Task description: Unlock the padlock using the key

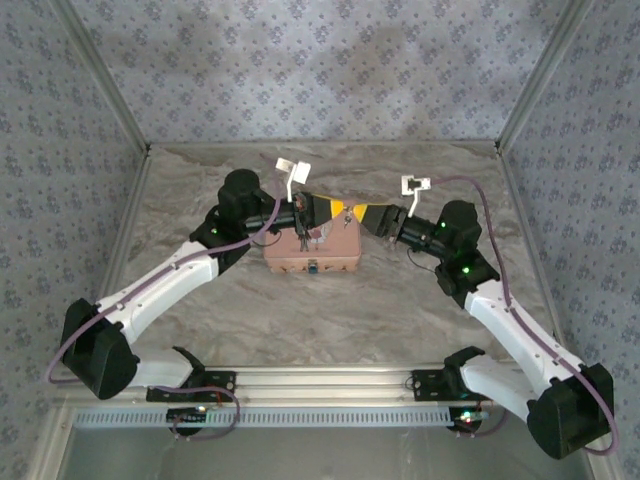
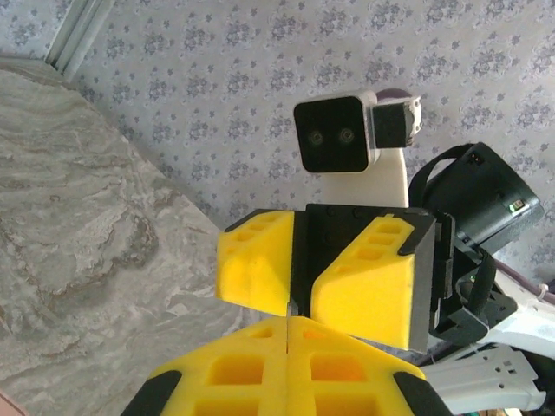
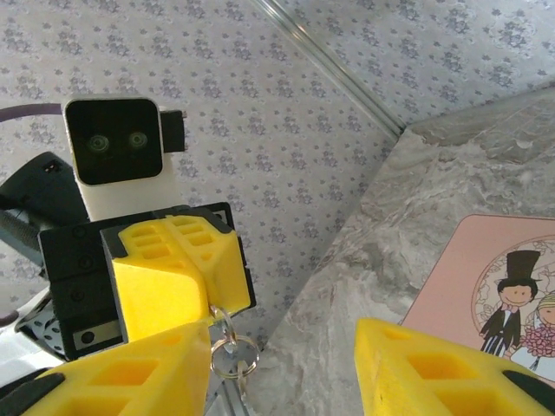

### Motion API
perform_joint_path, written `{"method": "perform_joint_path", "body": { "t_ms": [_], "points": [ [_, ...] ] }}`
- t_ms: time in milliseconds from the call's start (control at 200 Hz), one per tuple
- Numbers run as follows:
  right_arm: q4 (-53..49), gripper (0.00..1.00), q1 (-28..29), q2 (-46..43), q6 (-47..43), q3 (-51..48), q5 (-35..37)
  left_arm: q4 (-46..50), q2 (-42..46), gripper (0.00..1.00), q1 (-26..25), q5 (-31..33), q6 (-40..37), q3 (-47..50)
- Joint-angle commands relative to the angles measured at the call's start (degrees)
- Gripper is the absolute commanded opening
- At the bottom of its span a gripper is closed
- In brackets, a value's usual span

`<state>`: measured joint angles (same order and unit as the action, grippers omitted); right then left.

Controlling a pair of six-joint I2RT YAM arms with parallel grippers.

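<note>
Both arms meet in the air above the pink tin [image 1: 313, 250], near its 12 o'clock edge. The left arm comes in from 9 o'clock and the right from 3 o'clock.

Left end effector [image 3: 208, 299]: pads pressed together, pinching a small metal piece at the very tips. I judge it to be the key [image 3: 219, 317]. A split ring [image 3: 234, 355] hangs free below it.

Right end effector [image 2: 299, 299]: fingers spread, holding nothing, facing the left one tip to tip and very near it.

Padlock [image 1: 313, 266]: tiny blue square at the tin's 6 o'clock edge, resting against the front wall. It is well below both end effectors and neither touches it. Can't tell whether it is fastened to the tin. The tin sits mid-surface [image 1: 400, 330].

Risks from here:
- The grip on the key is only a tip pinch on a thin piece, so any bump from the right fingers could twist it or drop it onto the tin.
- The dangling ring can swing and catch on a yellow pad, pulling the key off its line.
- Nothing holds the padlock or the tin. Pushing the key in could just shove the lock sideways or slide the tin toward 6 o'clock.
- The keyhole is too small to see here, so misalignment is likely and the key could jam or skid off the lock body.
- The two arms are crowded close together, so a collision is possible if both move at once.
</note>
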<state>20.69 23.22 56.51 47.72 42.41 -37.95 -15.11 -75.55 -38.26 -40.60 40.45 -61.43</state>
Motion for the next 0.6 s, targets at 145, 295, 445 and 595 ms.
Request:
{"method": "perform_joint_path", "body": {
  "t_ms": [145,295,445,595],
  "points": [
    [-0.58,0.5,1.62,0.51,-2.24,3.01,-3.65,2.46,-0.73,0.0,-0.32,-2.82,-1.77,-1.93],
    [-1.08,0.43,2.83,1.4,-3.07,3.72,-4.39,2.48,-0.61,0.0,-0.5,-2.65,-1.77,-1.96],
    [-2.04,0.36,3.06,2.02,-3.59,4.08,-4.79,2.11,-0.28,0.0,-0.48,-2.64,-1.87,-1.85],
    [-2.92,0.31,2.99,2.02,-4.03,3.99,-4.68,2.58,0.1,0.0,-0.45,-2.47,-2.32,-2.01]
  ]
}}
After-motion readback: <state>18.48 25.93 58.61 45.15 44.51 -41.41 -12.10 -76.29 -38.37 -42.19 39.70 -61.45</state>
